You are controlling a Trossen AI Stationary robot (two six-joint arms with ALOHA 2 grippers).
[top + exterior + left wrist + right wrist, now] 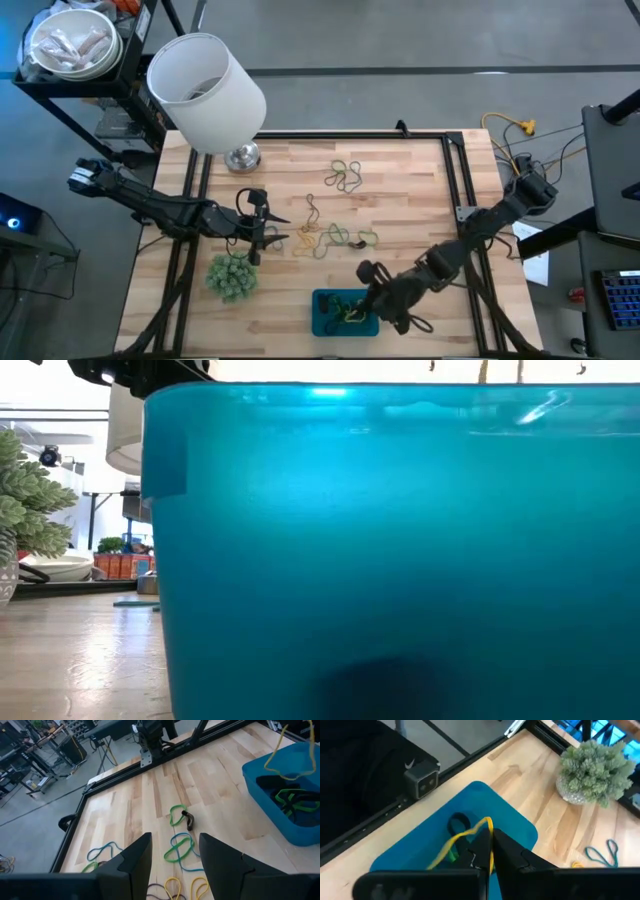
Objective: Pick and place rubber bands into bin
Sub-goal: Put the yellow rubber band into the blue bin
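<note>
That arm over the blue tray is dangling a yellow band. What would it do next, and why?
Probably open its fingers and let go. The right gripper is shut on a yellow rubber band that hangs right over the bin, where a green band already lies, so releasing should drop it inside.

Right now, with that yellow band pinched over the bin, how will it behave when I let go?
Probably floppy: the yellow band droops in a loose loop from the right gripper. Likely very light, so it may cling to a finger. It hangs above the bin, so it should land inside.
</note>
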